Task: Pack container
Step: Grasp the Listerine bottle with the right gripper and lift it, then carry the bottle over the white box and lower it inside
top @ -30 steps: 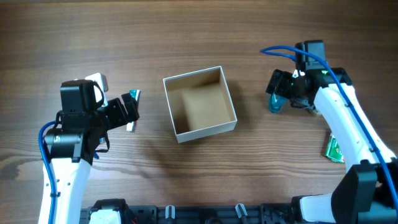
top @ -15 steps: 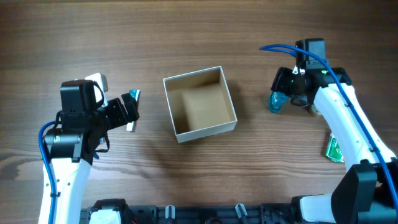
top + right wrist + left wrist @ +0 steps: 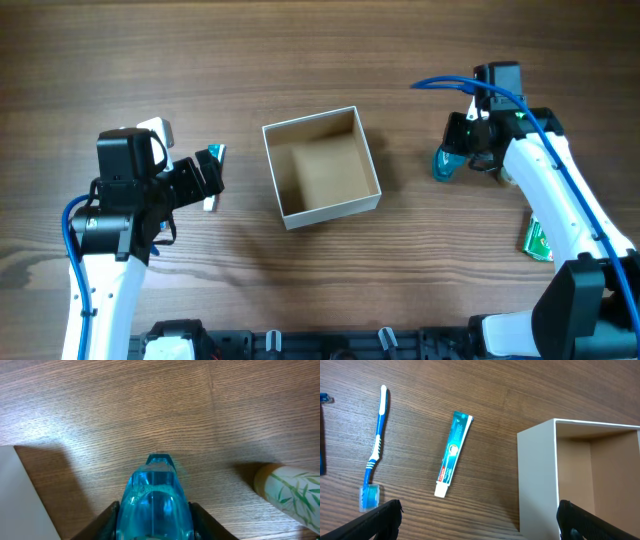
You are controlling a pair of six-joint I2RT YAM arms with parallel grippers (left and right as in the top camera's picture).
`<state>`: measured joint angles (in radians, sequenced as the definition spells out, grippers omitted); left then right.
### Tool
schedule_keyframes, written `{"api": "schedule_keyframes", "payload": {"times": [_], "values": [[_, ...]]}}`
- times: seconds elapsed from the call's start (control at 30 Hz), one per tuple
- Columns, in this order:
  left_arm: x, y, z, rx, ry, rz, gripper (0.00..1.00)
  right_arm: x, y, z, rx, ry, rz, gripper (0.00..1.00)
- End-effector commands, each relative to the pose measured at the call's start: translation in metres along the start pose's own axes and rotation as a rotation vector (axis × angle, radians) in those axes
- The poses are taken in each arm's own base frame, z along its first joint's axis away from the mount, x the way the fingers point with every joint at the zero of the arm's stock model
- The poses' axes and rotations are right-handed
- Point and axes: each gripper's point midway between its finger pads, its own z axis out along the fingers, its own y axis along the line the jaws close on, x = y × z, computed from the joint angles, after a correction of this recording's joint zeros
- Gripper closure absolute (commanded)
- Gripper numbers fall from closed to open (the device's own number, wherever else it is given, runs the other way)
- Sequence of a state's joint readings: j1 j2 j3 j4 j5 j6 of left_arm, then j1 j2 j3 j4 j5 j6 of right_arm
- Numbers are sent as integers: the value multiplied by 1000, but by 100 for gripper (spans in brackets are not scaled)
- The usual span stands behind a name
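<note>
The container [image 3: 330, 211], a lidless white box with a tan inside, stands mid-table and looks empty; its white wall [image 3: 537, 475] fills the right of the left wrist view. A clear blue bottle [image 3: 443, 165] lies to its right. My right gripper [image 3: 455, 155] is closed around it, and in the right wrist view both dark fingers press the sides of the bottle [image 3: 155, 485]. My left gripper [image 3: 205, 177] hovers left of the container, wide open and empty [image 3: 479, 515]. Below it lie a teal toothpaste tube [image 3: 452, 455] and a blue toothbrush [image 3: 375, 450].
A green packet [image 3: 537, 240] lies near the right arm's base. A tube with a bamboo-leaf print [image 3: 292, 492] rests just right of the blue bottle. A dark blue item [image 3: 322, 455] shows at the left edge of the left wrist view.
The right gripper's jaws have closed in from wide open onto the blue bottle. The left arm and the container have not moved.
</note>
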<state>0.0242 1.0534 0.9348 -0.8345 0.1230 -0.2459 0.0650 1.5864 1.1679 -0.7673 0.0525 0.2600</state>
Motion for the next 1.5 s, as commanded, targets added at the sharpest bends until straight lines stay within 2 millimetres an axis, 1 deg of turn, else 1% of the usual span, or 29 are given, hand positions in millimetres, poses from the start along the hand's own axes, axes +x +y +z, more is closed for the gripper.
{"api": "schedule_keyframes", "payload": {"times": [0.0, 0.1, 0.2, 0.23, 0.37, 0.43, 0.53, 0.6, 0.73, 0.77, 0.83, 0.87, 0.93, 1.0, 1.07, 1.17, 1.27, 1.3, 1.33, 1.37, 1.4, 1.43, 1.47], "values": [[-3, -11, -4, 50, 0, 1, 0, -2, 3, 1, -6, 2, -28, 73], [-3, -11, -4, 50, 0, 1, 0, -2, 3, 1, -6, 2, -28, 85], [-3, -11, -4, 50, 0, 1, 0, -2, 3, 1, -5, 2, -28, 91], [-3, -11, -4, 50, 0, 1, 0, -2, 3, 1, -5, 2, -27, 95], [-3, -11, -4, 50, 0, 1, 0, -5, 4, -3, -10, -13, -30, 96], [-3, -11, -4, 50, 0, 1, 0, -7, 9, -13, -21, -37, -39, 96], [-3, -11, -4, 50, 0, 1, 0, -15, 20, -41, -51, -103, -61, 96], [-3, -11, -4, 50, 0, 1, 0, -20, 32, -75, -84, -163, -86, 96], [-3, -11, -4, 50, 0, 1, 0, -26, 58, -134, -148, -249, -147, 96], [-3, -11, -4, 50, 0, 1, 0, -27, 72, -154, -182, -279, -188, 96], [-3, -11, -4, 49, 0, 0, 0, -27, 92, -176, -220, -307, -247, 96], [-3, -11, -4, 50, 0, 1, 0, -26, 107, -188, -252, -326, -282, 96], [-2, -11, -4, 50, 0, 1, 0, -23, 130, -204, -301, -357, -329, 96], [-2, -11, -4, 50, 0, 1, 0, -20, 154, -213, -352, -381, -368, 96], [-2, -11, -4, 50, 0, 1, 0, -14, 174, -211, -384, -379, -396, 96], [-2, -11, -4, 50, 0, 1, 0, -5, 196, -192, -390, -330, -434, 96], [-3, -11, -4, 50, 0, 1, 0, 7, 215, -164, -373, -261, -479, 96], [-2, -11, -4, 50, 0, 1, 0, 11, 222, -150, -356, -236, -497, 96], [-3, -11, -4, 50, 0, 1, 0, 12, 225, -142, -340, -227, -506, 96], [-2, -11, -4, 50, 0, 1, 0, 13, 231, -129, -319, -216, -516, 96], [-2, -11, -4, 50, 0, 1, 0, 14, 234, -123, -314, -211, -522, 96], [-2, -11, -4, 50, 0, 1, 0, 15, 242, -112, -311, -203, -531, 96], [-2, -11, -4, 50, 0, 1, 0, 16, 246, -108, -311, -201, -531, 96]]}}
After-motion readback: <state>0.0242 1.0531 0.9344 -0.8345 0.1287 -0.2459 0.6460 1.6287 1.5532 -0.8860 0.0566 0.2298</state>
